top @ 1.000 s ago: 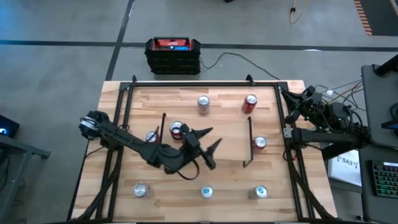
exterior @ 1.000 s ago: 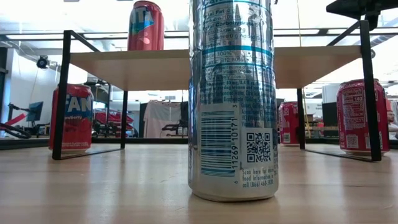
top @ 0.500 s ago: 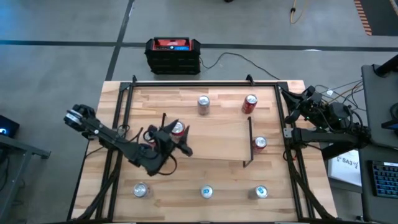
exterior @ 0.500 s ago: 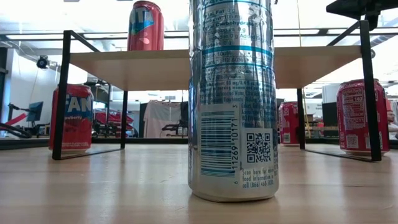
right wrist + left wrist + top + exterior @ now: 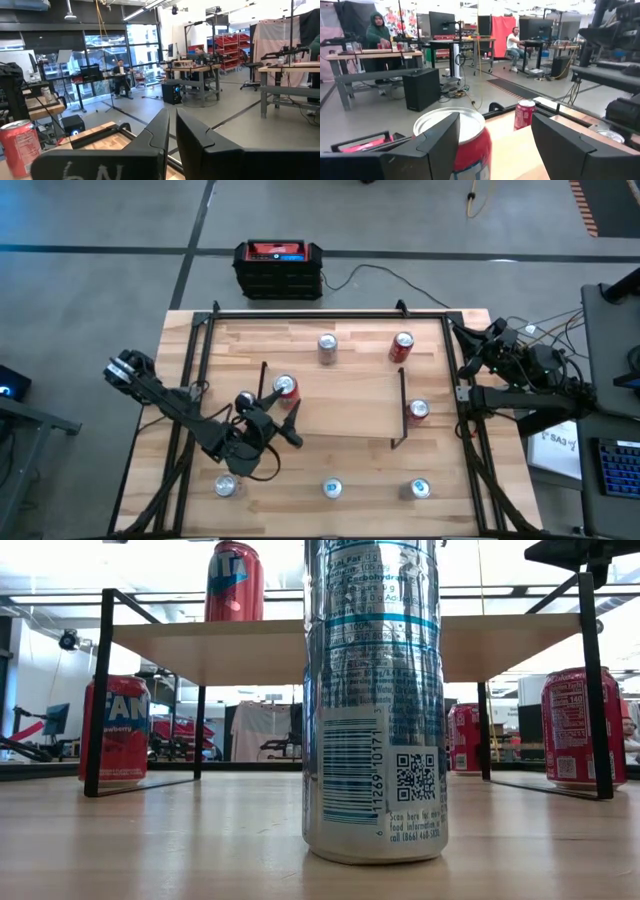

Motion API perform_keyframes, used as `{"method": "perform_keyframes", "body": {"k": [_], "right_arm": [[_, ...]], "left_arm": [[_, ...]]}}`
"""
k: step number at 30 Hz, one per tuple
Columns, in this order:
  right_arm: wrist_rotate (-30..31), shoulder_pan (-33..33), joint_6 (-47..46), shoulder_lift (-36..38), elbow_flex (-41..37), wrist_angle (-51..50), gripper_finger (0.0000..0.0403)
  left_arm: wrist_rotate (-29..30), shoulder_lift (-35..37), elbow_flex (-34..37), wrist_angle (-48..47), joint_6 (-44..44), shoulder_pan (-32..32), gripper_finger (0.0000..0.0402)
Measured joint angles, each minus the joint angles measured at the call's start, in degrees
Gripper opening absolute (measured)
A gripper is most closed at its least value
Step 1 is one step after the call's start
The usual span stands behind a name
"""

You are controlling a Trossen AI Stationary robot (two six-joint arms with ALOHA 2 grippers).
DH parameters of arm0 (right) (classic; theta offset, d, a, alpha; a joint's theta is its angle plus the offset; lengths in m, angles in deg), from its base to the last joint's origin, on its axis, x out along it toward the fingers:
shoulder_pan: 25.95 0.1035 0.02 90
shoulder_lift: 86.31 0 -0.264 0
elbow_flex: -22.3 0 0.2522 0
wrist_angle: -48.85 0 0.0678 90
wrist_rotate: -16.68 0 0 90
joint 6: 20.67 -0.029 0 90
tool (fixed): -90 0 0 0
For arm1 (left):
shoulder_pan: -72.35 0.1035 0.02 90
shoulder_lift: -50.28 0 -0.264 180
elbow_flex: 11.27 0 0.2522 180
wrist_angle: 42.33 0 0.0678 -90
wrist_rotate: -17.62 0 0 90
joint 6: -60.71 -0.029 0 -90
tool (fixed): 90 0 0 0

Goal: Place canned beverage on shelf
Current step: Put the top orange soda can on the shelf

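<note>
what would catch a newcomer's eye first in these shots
Probably the tall silver can filling the middle of the low view, standing on the table right before the camera. Next, the red can standing on the left end of the shelf, with the open left gripper just in front of it and holding nothing. More cans dot the table around the shelf, while the right gripper waits shut at the table's right edge.
</note>
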Motion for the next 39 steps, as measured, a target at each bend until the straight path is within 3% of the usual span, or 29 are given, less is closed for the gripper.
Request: {"method": "perform_keyframes", "body": {"k": [7,16,31,39], "right_arm": [[0.02,-0.02,0.00,0.02,0.00,-0.01,0.0022],[0.01,-0.01,0.00,0.01,0.00,-0.01,0.0022],[0.02,0.00,-0.02,0.00,0.02,0.00,0.0022],[0.00,-0.02,0.00,0.00,0.02,-0.01,0.0022]], "left_arm": [[0.73,1.06,3.00,0.52,6.22,-0.07,0.0231],[-0.58,0.21,0.47,-0.27,-3.29,-0.07,0.0231],[1.13,-3.22,0.73,0.41,0.49,-0.73,0.0231],[-1.52,-3.05,-2.50,0.48,-1.48,-4.25,0.0231]]}}
